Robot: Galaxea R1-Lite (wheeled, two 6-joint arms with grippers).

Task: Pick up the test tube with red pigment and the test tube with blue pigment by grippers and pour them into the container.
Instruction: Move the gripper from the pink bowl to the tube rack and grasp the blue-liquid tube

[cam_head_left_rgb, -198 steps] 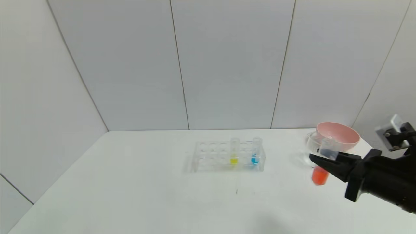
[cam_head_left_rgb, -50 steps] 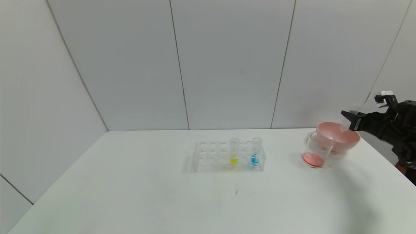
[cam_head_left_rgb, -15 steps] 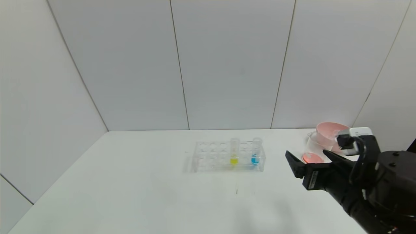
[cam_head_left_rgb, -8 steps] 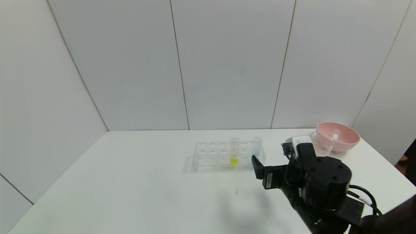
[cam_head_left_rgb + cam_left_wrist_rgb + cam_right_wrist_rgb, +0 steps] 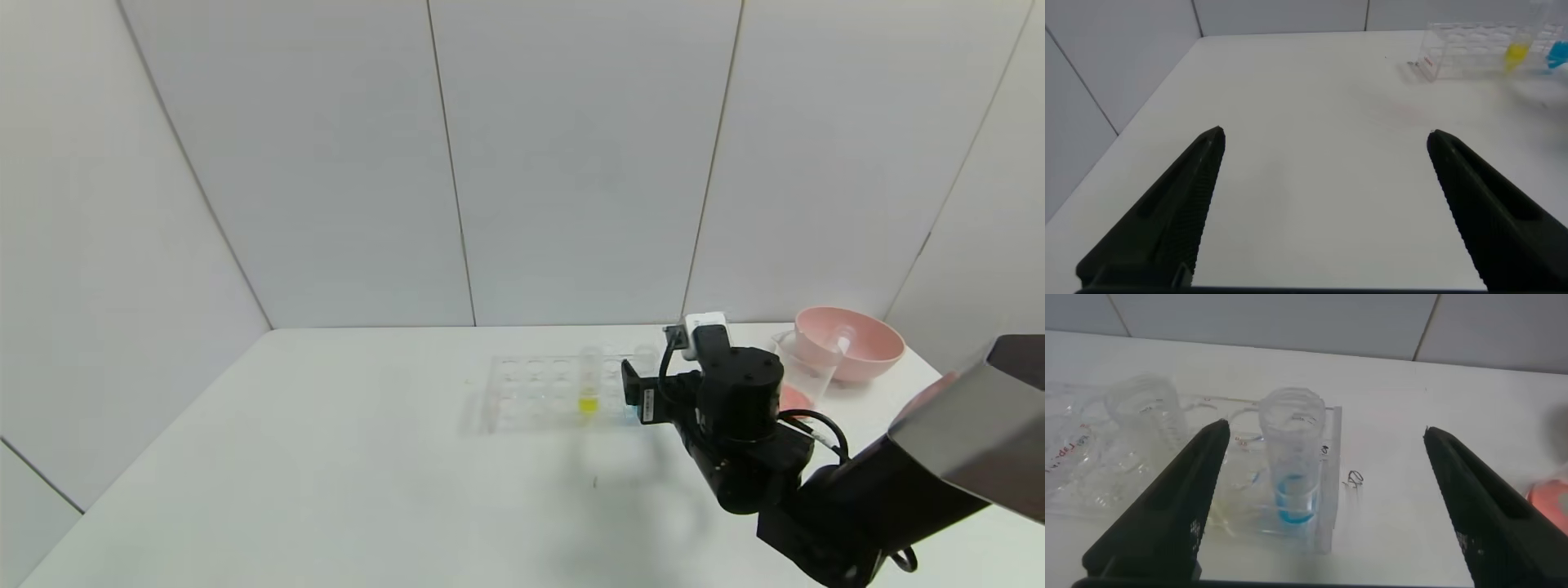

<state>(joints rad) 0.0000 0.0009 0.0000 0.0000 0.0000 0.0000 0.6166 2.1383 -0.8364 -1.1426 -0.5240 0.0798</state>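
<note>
While closing the right gripper, now spread wide and empty with a jaw on either side of the test tube with blue pigment and touching neither it nor anything else, watch the centring. Looks off-centre, nearer one jaw; could tip the tube in its slot or drag the clear rack across the table. Beware the yellow tube at 9 o'clock of the blue one, close enough to be clipped. Squeezing high on slick glass risks a slip during lifting. Carry towards the container at 3 o'clock of the rack, red already inside; avoid the pink bowl just beyond at 2 o'clock, where the emptied test tube with red pigment appears to lie. Left gripper open, parked well apart.
</note>
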